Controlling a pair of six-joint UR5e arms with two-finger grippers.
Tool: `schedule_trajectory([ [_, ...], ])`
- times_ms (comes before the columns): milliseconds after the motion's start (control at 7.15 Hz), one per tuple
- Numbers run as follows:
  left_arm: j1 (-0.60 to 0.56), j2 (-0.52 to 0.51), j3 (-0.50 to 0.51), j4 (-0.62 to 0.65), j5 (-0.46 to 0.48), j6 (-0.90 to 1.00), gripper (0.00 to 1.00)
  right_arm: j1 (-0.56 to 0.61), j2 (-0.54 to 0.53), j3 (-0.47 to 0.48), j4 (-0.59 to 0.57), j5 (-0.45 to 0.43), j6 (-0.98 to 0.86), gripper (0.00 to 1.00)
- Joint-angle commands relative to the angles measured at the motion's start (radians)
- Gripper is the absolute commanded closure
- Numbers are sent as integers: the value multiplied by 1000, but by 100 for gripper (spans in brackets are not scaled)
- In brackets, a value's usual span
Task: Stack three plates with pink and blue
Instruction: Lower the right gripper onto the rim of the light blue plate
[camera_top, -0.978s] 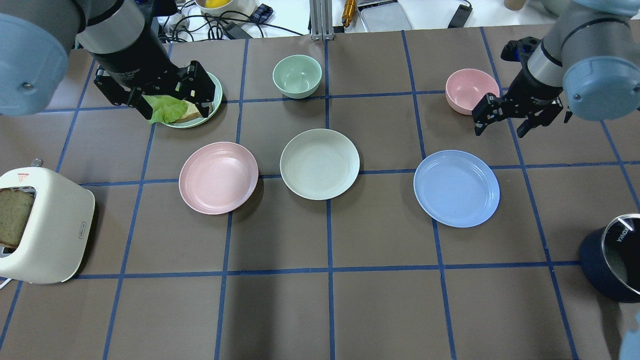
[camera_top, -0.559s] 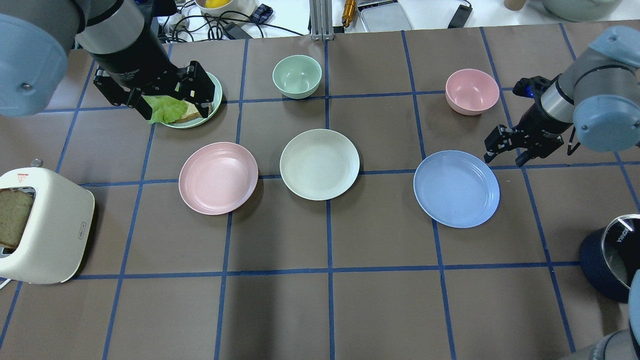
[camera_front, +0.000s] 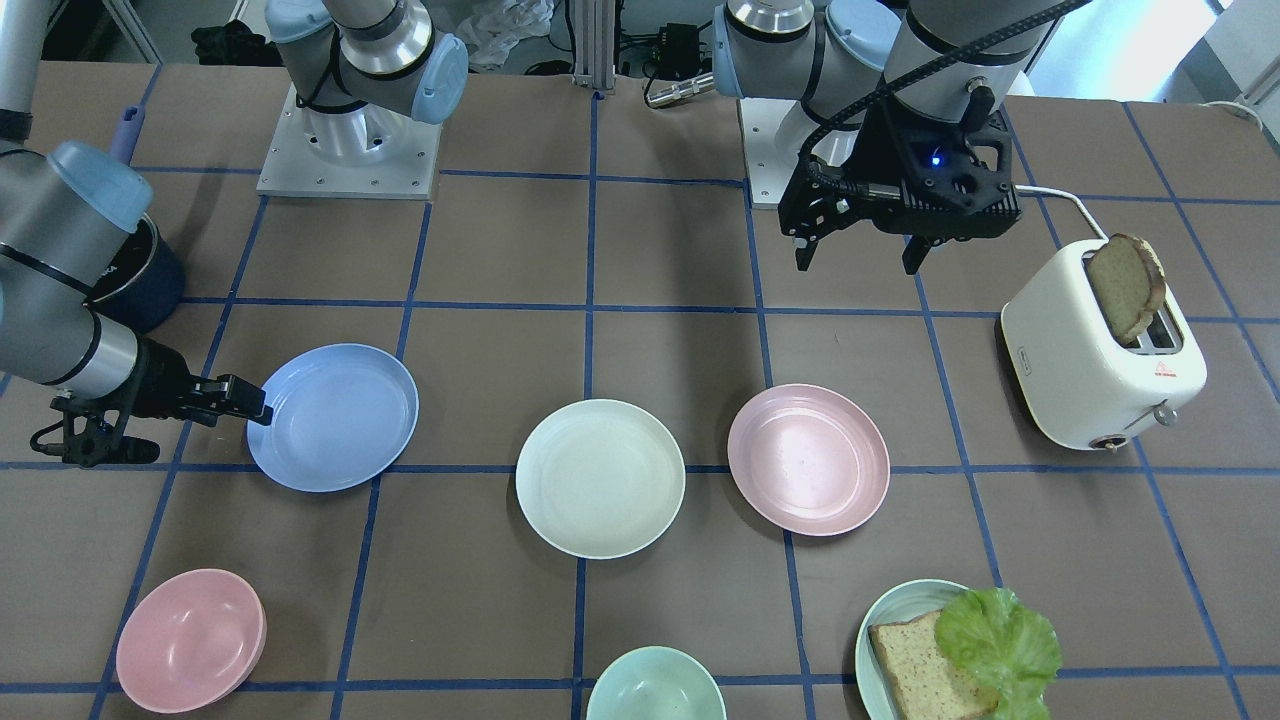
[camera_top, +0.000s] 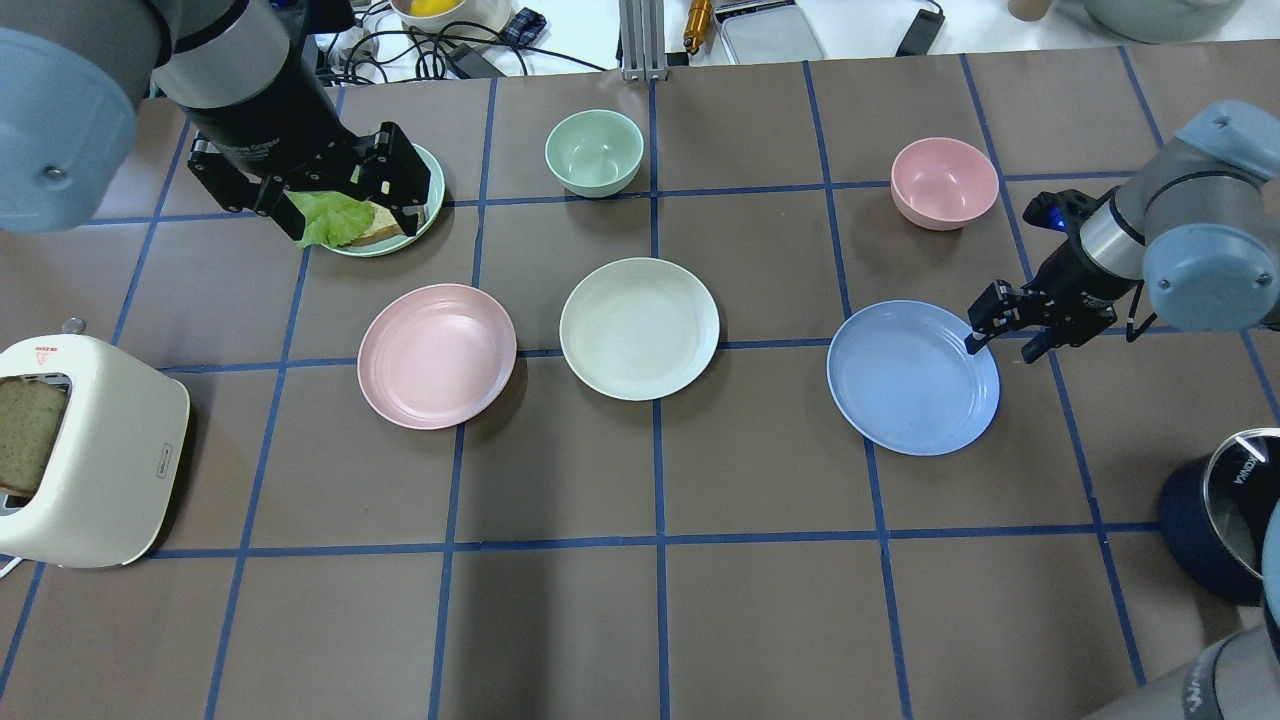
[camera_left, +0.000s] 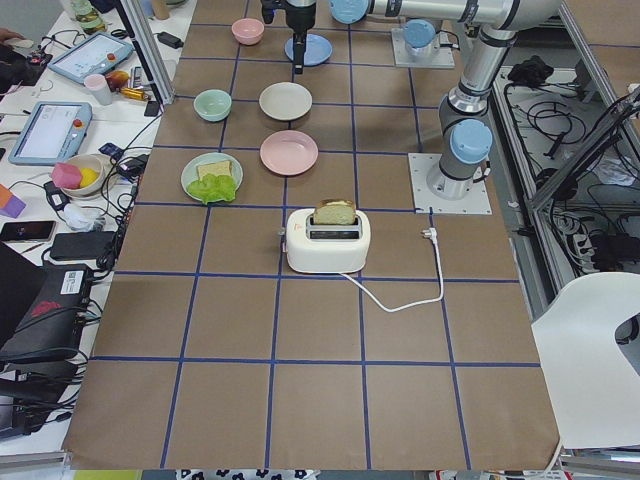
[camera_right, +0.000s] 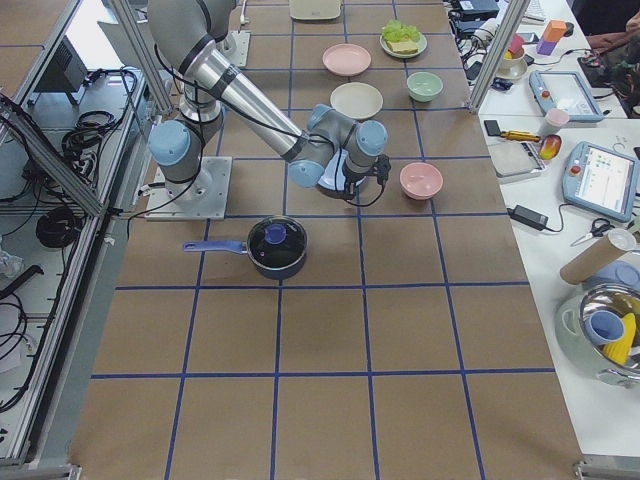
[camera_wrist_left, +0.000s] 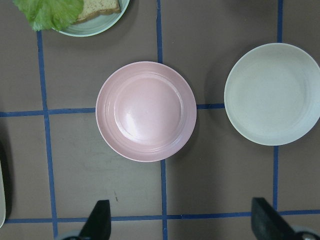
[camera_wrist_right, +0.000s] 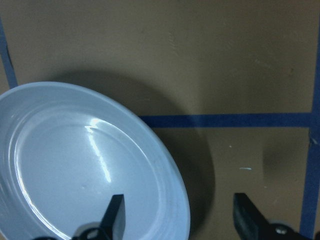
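Three plates lie in a row: pale pink plate (camera_top: 437, 356) (camera_wrist_left: 146, 111), cream-white plate (camera_top: 639, 328) (camera_wrist_left: 272, 93), light blue plate (camera_top: 913, 378) (camera_wrist_right: 75, 165). None is stacked. My right gripper (camera_top: 1000, 348) (camera_wrist_right: 182, 220) is open and low at the blue plate's far right rim. One finger is over the plate's inside, the other outside the rim. My left gripper (camera_top: 345, 215) (camera_front: 858, 262) is open and empty. It hangs high above the table and looks down on the pink plate.
A pale green plate (camera_top: 428, 205) with bread and lettuce is partly under my left gripper in the overhead view. A green bowl (camera_top: 594, 150) and a pink bowl (camera_top: 944, 180) stand at the back. A toaster (camera_top: 90, 460) is at the left, a dark pot (camera_top: 1215, 520) at the right.
My right gripper has moved from beside the pink bowl down and toward me to the blue plate's rim. The left arm and the plates have not moved.
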Motion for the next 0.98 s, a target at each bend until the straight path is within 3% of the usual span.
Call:
schedule_trajectory([
  [0,0,-2,0,0,0,0,0,-1,16,1,-4,3,1,21],
  [839,-16,-25,-33,-5,-3,11,0,-1,30,1,-4,-5,4,26],
])
